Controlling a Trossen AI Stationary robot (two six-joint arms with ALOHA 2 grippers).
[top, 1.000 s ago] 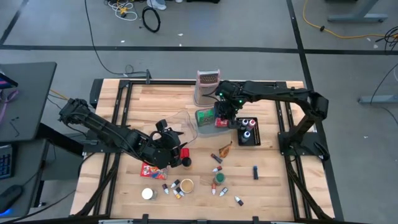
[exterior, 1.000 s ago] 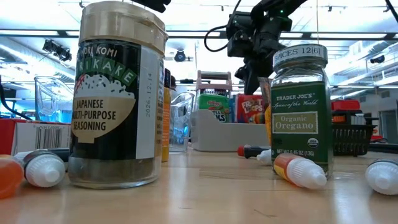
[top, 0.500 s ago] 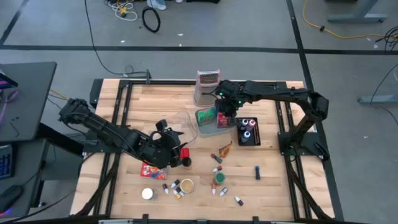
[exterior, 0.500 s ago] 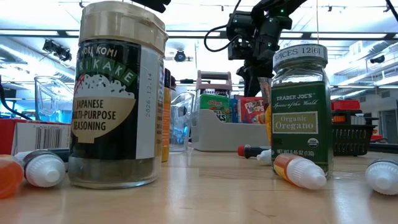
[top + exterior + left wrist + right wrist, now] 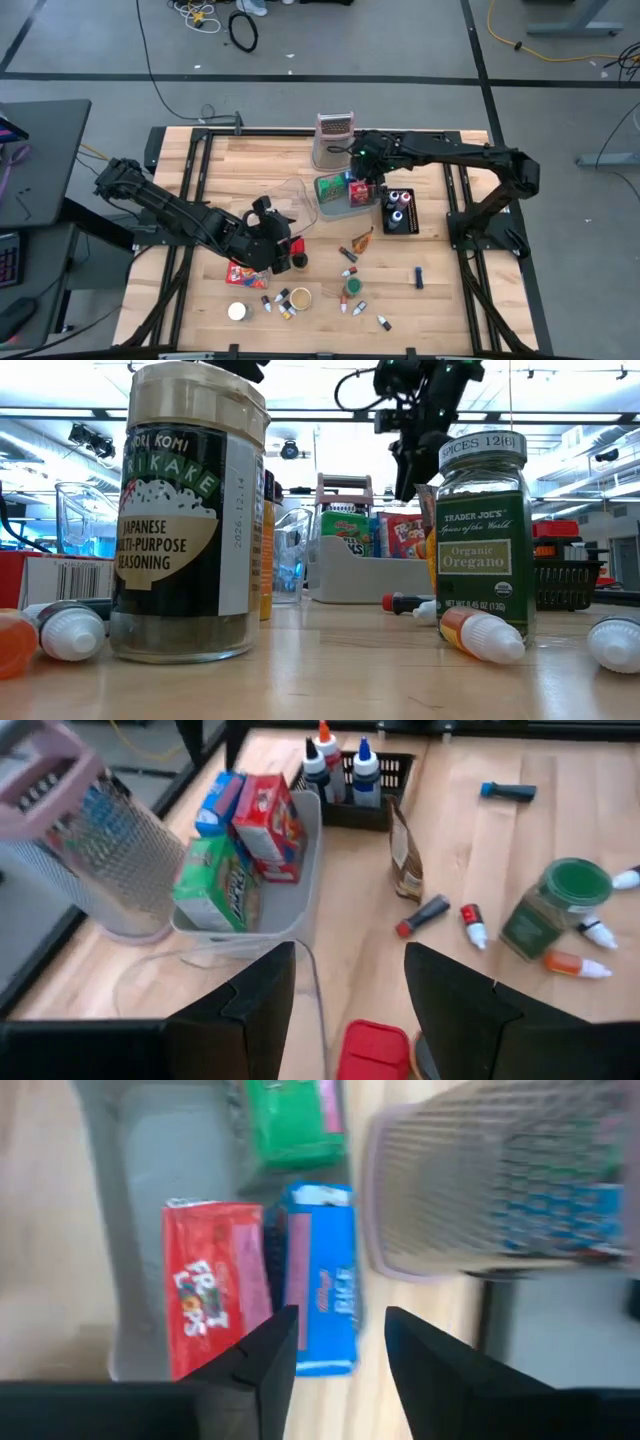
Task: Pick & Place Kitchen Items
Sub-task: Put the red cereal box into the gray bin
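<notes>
We look down on a pale wooden tabletop [image 5: 250,160] in a dark metal frame, set on a grey concrete floor [image 5: 400,40] crossed by dark lines and loose cables. Across the tabletop at surface height we see a bright room with ceiling lights.

The right end effector [image 5: 362,172] hangs above the grey tray [image 5: 335,208], its fingers spread and empty; in the right wrist view the red cereal box [image 5: 212,1288], blue cereal box [image 5: 322,1275] and green cereal box [image 5: 290,1120] lie side by side in that tray, with the metal grater [image 5: 333,138] just beside it.

The left end effector [image 5: 283,238] hangs well above the tabletop's middle, fingers parted around nothing, a red packet [image 5: 243,272] close by. Small jars and capsule-like pieces [image 5: 345,290] lie scattered toward the front edge, among them the oregano jar [image 5: 480,550] and the seasoning jar [image 5: 190,510].
</notes>
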